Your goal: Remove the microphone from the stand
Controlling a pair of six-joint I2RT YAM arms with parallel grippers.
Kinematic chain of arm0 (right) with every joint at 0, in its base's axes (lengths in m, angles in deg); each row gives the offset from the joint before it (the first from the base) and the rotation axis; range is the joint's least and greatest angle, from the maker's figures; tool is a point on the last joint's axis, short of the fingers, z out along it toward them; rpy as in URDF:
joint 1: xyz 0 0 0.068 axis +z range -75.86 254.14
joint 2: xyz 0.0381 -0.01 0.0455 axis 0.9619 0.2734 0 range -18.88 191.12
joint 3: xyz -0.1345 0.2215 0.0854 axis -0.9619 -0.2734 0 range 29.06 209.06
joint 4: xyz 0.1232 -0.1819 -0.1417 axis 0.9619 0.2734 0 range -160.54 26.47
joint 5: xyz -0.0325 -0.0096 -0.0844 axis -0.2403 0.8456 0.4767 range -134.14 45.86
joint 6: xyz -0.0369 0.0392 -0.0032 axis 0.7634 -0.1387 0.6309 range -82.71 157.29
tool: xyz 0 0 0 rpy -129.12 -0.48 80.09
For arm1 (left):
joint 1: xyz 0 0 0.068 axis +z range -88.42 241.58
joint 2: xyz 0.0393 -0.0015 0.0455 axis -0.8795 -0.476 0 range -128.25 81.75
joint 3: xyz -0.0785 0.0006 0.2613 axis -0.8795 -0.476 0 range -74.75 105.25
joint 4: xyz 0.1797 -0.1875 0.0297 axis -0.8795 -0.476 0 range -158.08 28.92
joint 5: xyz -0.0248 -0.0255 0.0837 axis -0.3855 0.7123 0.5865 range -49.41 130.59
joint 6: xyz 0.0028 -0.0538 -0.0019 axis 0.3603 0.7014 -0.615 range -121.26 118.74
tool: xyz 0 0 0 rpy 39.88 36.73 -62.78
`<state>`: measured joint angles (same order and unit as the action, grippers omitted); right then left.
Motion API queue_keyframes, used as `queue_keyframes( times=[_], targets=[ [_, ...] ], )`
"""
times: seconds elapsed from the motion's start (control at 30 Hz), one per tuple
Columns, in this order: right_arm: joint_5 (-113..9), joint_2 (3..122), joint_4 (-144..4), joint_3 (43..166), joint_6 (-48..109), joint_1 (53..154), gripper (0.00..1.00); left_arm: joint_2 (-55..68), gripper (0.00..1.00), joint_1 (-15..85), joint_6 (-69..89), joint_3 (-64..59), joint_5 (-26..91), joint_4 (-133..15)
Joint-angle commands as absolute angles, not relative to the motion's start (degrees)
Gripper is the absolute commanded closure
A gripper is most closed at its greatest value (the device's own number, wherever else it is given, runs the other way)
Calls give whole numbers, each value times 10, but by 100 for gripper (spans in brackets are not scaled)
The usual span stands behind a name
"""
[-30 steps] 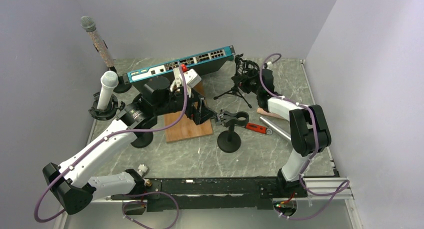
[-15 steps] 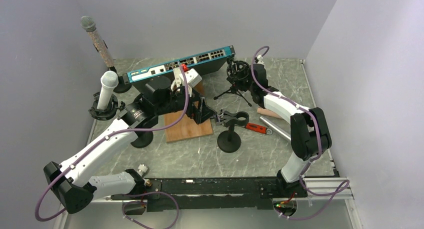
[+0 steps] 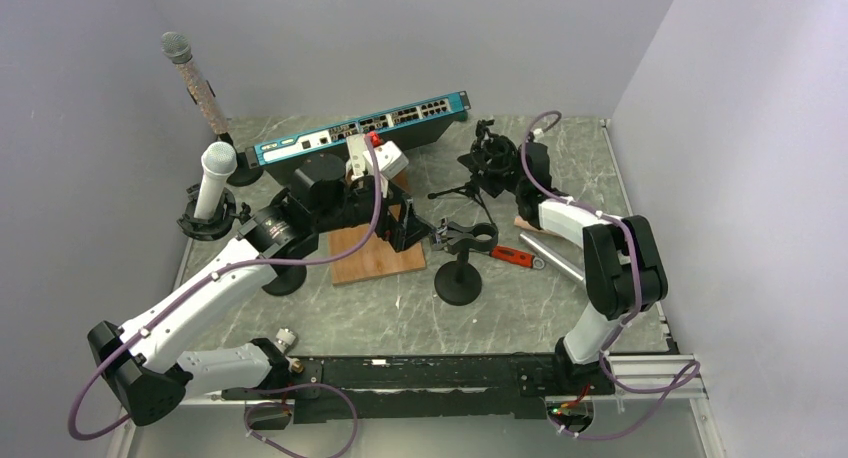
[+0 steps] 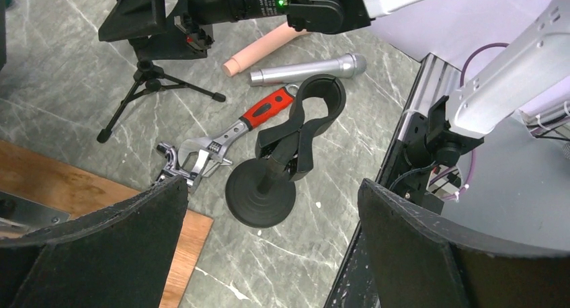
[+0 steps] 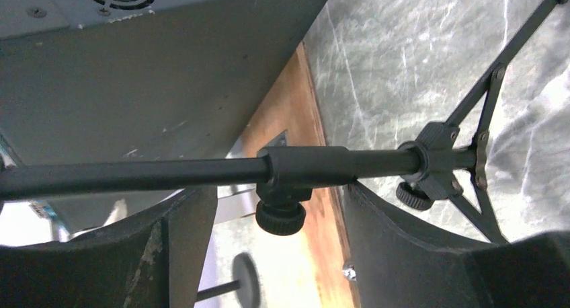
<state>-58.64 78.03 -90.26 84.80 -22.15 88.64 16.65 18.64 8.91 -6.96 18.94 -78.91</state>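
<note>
A white microphone (image 3: 214, 174) stands upright in a black round holder (image 3: 210, 221) at the left. A glitter microphone (image 3: 190, 73) stands on a stand at the back left. My right gripper (image 3: 505, 168) is open beside the black shock mount of a small tripod stand (image 3: 478, 168); in the right wrist view the tripod's pole (image 5: 201, 170) runs across just beyond its open fingertips (image 5: 275, 194). My left gripper (image 3: 410, 225) is open and empty above an empty clip stand (image 4: 282, 160); its fingertips (image 4: 273, 183) are wide apart. A silver microphone (image 4: 309, 69) lies on the table.
A blue network switch (image 3: 360, 128) lies at the back. A wooden board (image 3: 375, 253) sits mid-table. A red-handled wrench (image 4: 228, 136) and a pink cylinder (image 4: 259, 49) lie near the clip stand. Walls close in on the left, back and right.
My right gripper swung left towards the tripod's shock mount, then came back right; the shock mount shifted with it. My left arm has hardly moved.
</note>
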Motion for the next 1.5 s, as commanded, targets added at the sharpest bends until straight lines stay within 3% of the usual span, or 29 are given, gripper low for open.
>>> queue_keyframes(
  times=[0.0,0.07,0.37,0.53,1.1,1.27,1.43,1.47],
  targets=[
    [-643,792,-1053,805,-319,873,33,175,1,176,81,-43,191,-781],
    [-630,786,-1087,780,-338,872,36,176,1,176,85,-42,176,-780],
    [-591,784,-1237,672,-447,863,32,190,1,175,87,-47,173,-772],
    [-593,797,-1226,689,-445,855,43,186,1,175,83,-41,188,-783],
    [-615,814,-1123,773,-419,844,47,169,1,175,75,-43,194,-783],
    [-632,844,-1053,836,-376,839,67,160,1,175,74,-43,197,-785],
    [-709,861,-975,883,-290,813,100,152,1,175,70,-39,203,-791],
    [-735,867,-950,903,-261,809,100,152,1,175,69,-40,202,-792]
  ],
)
